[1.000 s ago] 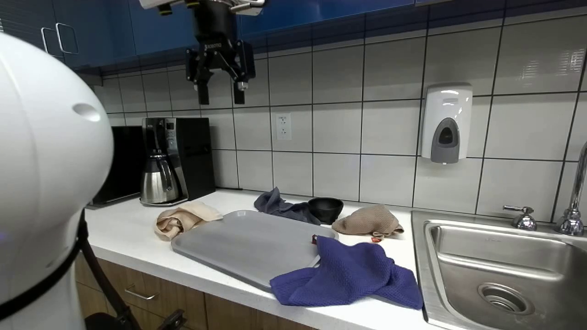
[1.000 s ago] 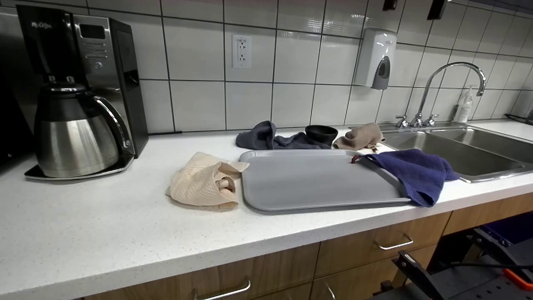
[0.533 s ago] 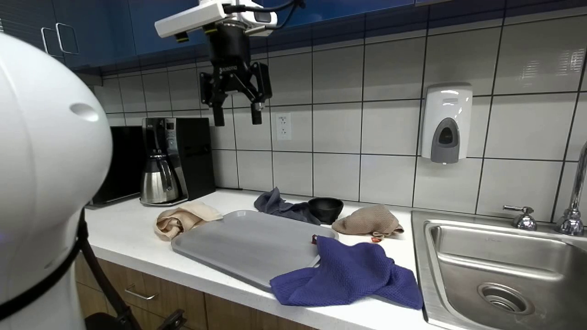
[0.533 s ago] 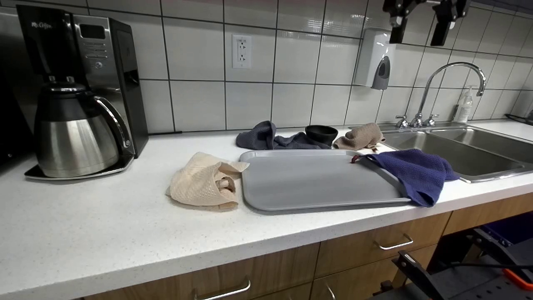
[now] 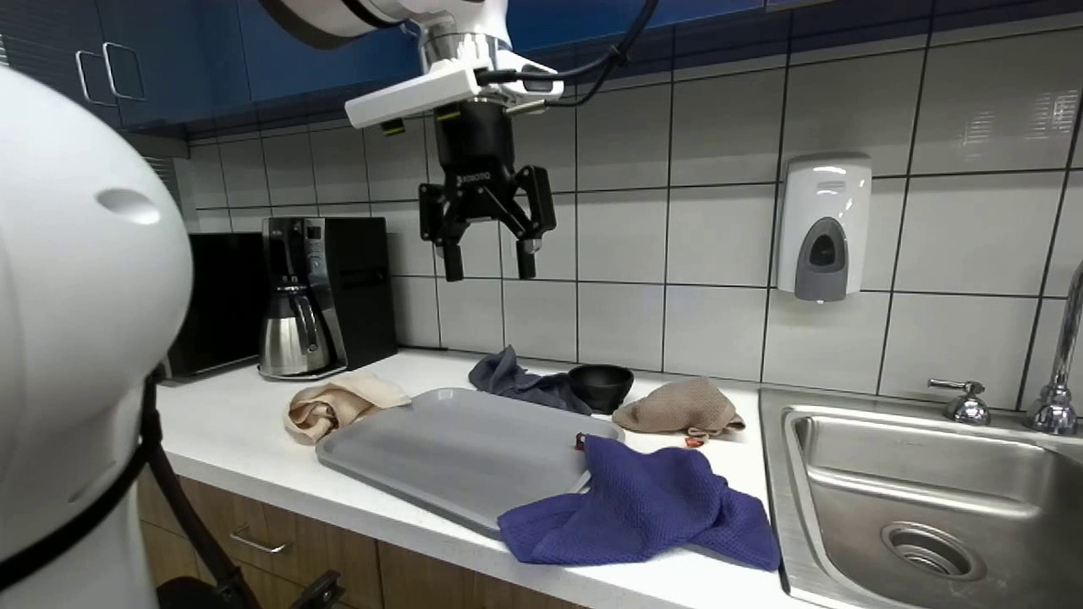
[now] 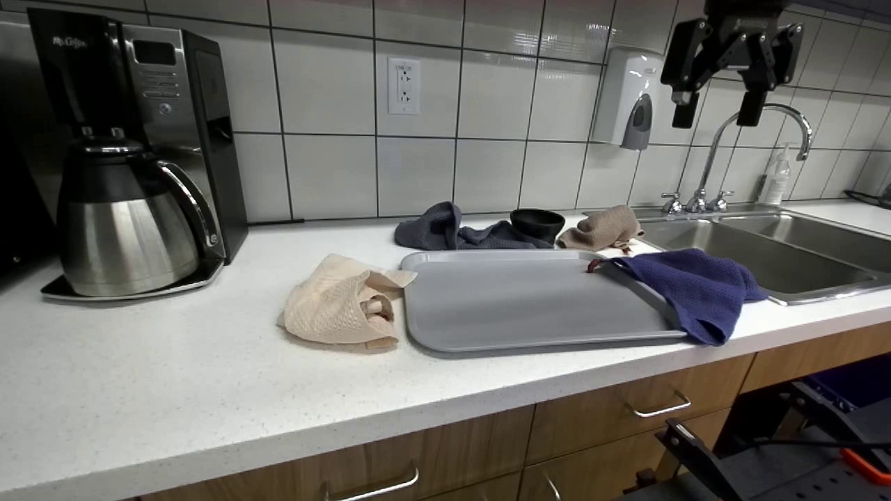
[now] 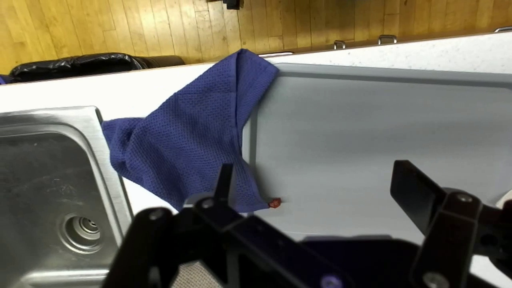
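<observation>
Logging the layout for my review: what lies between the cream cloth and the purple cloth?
The gray tray, with the purple cloth over one edge and the cream cloth at the opposite end; both exterior views show it.

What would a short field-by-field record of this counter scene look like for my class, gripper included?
Surface: white countertop
Gripper: open, holding nothing, above the countertop
Grey tray: lying on the countertop
Indigo waffle-weave towel: draped over one tray end, reaching towards the steel sink
Beige cloth: bunched at the opposite tray end
Black bowl: behind the tray, between dark grey cloth and brown cloth
Coffee maker: has a silver-and-black carafe
</observation>
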You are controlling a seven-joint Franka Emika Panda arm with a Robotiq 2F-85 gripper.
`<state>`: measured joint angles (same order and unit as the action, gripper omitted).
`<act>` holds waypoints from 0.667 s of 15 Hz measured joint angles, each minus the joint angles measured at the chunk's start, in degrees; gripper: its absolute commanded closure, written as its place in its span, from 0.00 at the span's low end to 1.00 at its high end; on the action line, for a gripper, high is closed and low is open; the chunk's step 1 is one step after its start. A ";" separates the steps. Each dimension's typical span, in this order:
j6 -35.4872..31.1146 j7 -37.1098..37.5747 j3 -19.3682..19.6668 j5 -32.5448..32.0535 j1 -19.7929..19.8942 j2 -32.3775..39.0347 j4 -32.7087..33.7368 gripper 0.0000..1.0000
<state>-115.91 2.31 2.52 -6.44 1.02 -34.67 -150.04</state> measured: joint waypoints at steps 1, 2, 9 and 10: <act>-0.66 -0.13 0.54 -0.29 0.58 0.80 -0.09 0.00; -0.99 -0.24 1.10 -0.33 1.16 1.65 -0.09 0.00; -1.05 -0.29 0.97 -0.26 1.37 2.30 -0.08 0.00; -1.05 -0.29 0.96 -0.26 1.37 2.30 -0.08 0.00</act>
<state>-116.95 2.02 3.48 -6.70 2.38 -32.37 -150.12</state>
